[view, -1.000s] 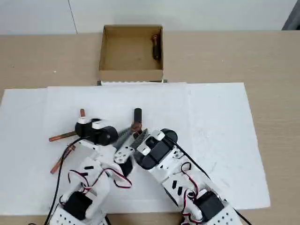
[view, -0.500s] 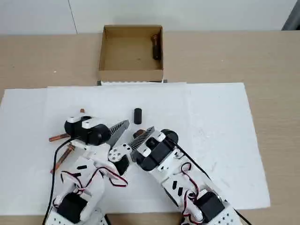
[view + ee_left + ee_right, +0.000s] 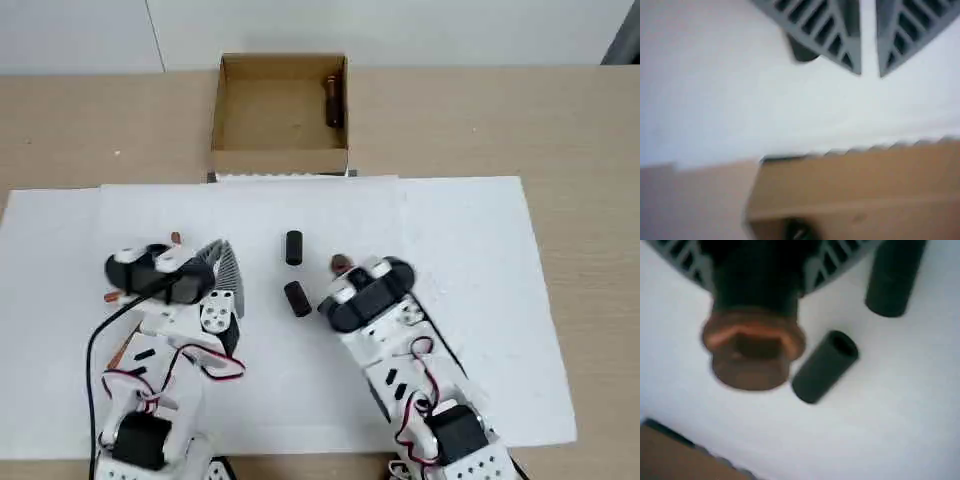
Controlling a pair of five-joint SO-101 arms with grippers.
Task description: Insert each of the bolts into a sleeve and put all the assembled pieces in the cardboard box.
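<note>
The cardboard box (image 3: 280, 160) is sitting on the table (image 3: 560, 120) just past the far edge of the white sheet (image 3: 470, 300). One assembled piece (image 3: 333, 100) is lying inside it against the right-hand wall as seen from above. In the high view, two loose sleeves (image 3: 293, 247) are lying on the sheet between the arms, and copper bolts (image 3: 120, 295) are lying beside the left arm, partly hidden by it, so their count is unclear. The right gripper (image 3: 345, 266) is clamping the held bolt (image 3: 752, 352). The right wrist view shows its hex head sticking out past the fingers; the shank is dark and blurred, and I cannot tell whether a sleeve is on it. The left gripper (image 3: 869, 70) is holding nothing, its jaws a narrow gap apart. The left wrist view is catching the box front, with its contents cut off.
</note>
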